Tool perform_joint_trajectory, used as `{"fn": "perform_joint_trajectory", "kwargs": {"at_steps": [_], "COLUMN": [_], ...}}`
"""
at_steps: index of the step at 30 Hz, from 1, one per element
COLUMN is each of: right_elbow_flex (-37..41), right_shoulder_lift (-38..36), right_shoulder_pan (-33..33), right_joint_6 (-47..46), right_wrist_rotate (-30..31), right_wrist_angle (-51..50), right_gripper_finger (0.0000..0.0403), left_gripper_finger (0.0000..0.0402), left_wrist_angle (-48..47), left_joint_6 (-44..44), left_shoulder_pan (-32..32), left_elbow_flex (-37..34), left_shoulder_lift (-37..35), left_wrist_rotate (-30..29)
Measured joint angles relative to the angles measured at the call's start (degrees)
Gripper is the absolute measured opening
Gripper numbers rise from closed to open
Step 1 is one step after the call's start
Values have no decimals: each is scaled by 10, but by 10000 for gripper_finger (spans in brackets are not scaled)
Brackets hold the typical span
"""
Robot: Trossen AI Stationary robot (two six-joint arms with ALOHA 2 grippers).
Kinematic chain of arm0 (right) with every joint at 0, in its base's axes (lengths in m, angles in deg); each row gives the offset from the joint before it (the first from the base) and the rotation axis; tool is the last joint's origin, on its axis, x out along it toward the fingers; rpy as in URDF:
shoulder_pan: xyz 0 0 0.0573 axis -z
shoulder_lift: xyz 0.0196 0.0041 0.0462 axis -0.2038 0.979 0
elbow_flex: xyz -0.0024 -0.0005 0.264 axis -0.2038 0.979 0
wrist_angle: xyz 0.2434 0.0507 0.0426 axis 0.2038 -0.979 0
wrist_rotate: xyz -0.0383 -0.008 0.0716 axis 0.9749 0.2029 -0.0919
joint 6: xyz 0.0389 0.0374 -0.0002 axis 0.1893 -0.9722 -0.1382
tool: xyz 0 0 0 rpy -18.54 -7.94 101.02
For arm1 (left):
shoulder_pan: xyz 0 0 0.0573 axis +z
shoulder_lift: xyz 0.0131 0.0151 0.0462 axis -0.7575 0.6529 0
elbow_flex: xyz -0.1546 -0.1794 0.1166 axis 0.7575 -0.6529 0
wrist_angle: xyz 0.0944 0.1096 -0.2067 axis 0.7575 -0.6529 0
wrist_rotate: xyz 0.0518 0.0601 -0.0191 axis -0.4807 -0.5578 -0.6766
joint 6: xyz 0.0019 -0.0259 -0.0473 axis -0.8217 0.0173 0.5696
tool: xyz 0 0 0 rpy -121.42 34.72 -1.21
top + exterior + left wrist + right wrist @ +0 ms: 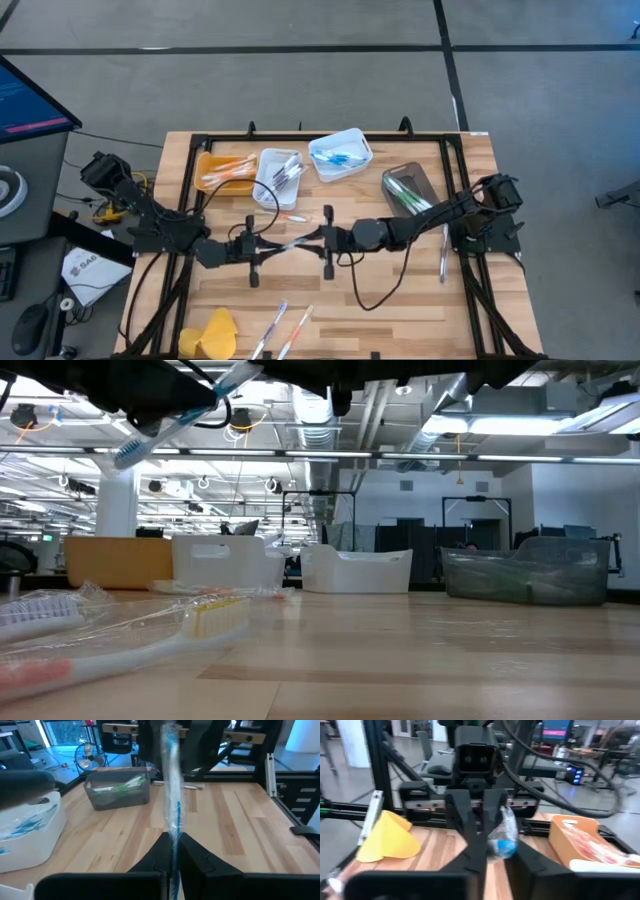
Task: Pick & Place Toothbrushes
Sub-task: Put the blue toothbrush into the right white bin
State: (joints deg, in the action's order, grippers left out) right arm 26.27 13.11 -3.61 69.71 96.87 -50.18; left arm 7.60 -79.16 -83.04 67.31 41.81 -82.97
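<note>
left gripper [268, 247] clamps wrapped toothbrush [290, 242] | right gripper [318, 238] seemingly grips too

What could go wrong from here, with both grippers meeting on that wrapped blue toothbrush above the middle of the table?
1. The left gripper is shut on the wrapped blue toothbrush, and the right gripper seems to be closing on its far end. The glossy wrapper could slip during a handover.
2. The two grippers face each other closely, so a small misalignment might make their fingers collide.
3. If dropped, it may land among the loose toothbrushes rather than in the white bin.
</note>
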Motion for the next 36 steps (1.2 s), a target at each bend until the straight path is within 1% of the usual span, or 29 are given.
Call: {"fn": "perform_joint_trajectory", "kwargs": {"at_steps": [2, 3, 7, 9, 11, 16, 20, 25, 28, 36], "right_elbow_flex": [0, 0, 0, 0, 0, 0, 0, 0, 1, 0], "right_shoulder_lift": [0, 0, 0, 0, 0, 0, 0, -4, -26, -116], "right_shoulder_pan": [2, 1, 0, 0, 0, 0, -3, -21, -34, -80], "right_joint_6": [3, 12, 21, 24, 26, 26, 21, 20, 20, 9], "right_wrist_rotate": [-10, -14, -18, -18, -17, -15, -4, 70, 128, 327], "right_wrist_angle": [-1, -2, -3, -4, -7, -19, -48, -99, -154, -288], "right_gripper_finger": [23, 17, 27, 24, 14, 15, 15, 15, 15, 15], "left_gripper_finger": [9, 9, 20, 31, 46, 96, 140, 184, 200, 220], "left_wrist_angle": [-2, -2, -1, 0, 0, 2, 2, 1, 0, -3], "left_joint_6": [-6, -7, -19, -18, -16, -16, -12, -12, -12, -12], "left_shoulder_pan": [0, 0, 1, 1, 1, 1, 1, 0, -4, -21], "left_elbow_flex": [0, 0, 0, -1, -1, -1, -1, -1, -1, -1], "left_shoulder_lift": [0, 0, 0, 0, 0, 0, 0, 0, 0, 0], "left_wrist_rotate": [1, 4, 14, 14, 14, 14, 15, 16, 16, 17]}}
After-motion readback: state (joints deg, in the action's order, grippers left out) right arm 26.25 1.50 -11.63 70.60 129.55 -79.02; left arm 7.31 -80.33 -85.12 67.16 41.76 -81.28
